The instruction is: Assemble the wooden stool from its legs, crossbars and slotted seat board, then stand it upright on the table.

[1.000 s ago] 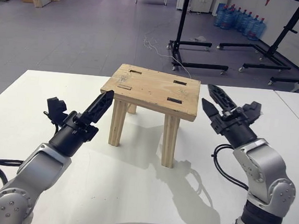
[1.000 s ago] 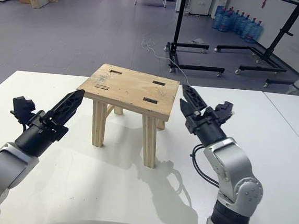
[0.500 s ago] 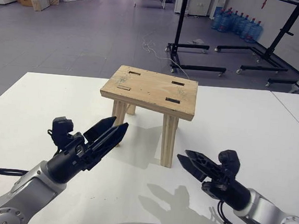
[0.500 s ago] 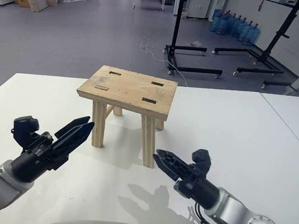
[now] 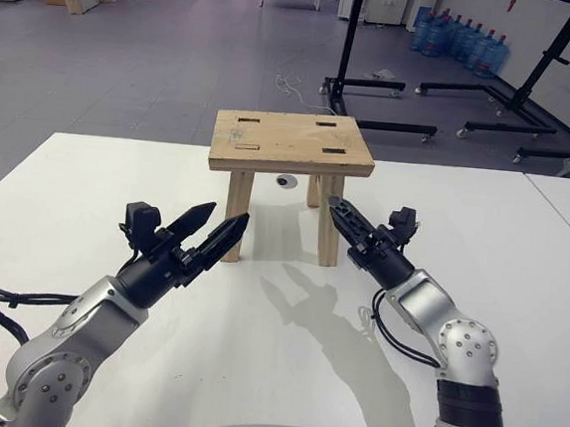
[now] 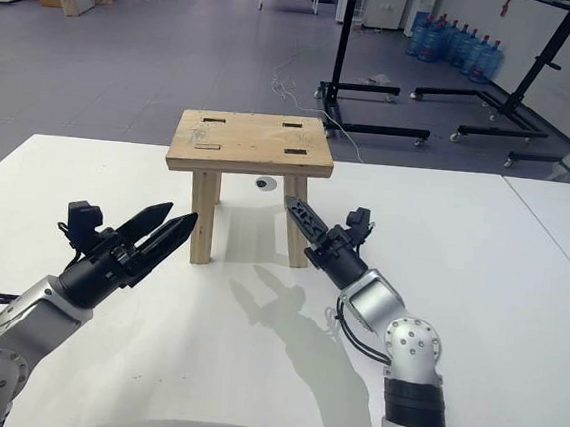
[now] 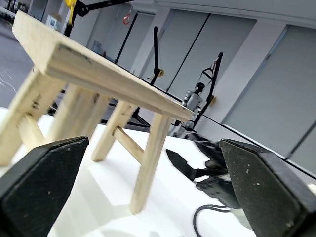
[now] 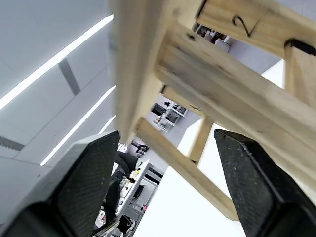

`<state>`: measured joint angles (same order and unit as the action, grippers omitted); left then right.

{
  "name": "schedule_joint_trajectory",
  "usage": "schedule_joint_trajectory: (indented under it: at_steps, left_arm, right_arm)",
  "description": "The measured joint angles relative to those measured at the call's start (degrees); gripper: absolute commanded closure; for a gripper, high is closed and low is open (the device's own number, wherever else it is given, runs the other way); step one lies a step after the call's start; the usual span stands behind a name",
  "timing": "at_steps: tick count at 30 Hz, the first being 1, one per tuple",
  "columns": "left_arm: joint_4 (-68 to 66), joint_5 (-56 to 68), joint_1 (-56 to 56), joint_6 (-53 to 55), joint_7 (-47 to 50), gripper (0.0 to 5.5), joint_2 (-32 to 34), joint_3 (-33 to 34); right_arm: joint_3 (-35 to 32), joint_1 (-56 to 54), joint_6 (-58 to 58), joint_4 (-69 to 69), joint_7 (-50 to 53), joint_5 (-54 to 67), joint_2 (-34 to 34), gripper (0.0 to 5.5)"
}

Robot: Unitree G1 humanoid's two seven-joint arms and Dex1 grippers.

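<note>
While the stool point(image 5: 292, 142) stands upright, 4 legs point(image 5: 236, 218) down, long axis left-right

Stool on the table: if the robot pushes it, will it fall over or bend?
The stool is probably stiff: it looks like solid wood, with crossbars tying the legs. It likely slides before tipping, since four legs stand on the smooth table. A push high on the seat may tip it more easily.
</note>
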<state>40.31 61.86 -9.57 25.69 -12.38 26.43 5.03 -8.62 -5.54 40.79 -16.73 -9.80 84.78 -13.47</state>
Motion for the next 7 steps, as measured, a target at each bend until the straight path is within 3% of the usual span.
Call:
schedule_joint_trajectory:
  at_steps: [4,7]
  left_arm:
    - [4.9,-2.2,9.3,-4.3,1.9,0.62,-0.8,3.6]
    - [6.2,-3.0,15.7,-6.8,4.8,0.62,-1.9,5.4]
  right_arm:
    - [-1.7,-2.7,-2.9,-11.3,0.2,0.3,-0.8,2.0]
    - [0.5,-7.1,-11.2,-14.9,-0.3,-13.9,-0.8,2.0]
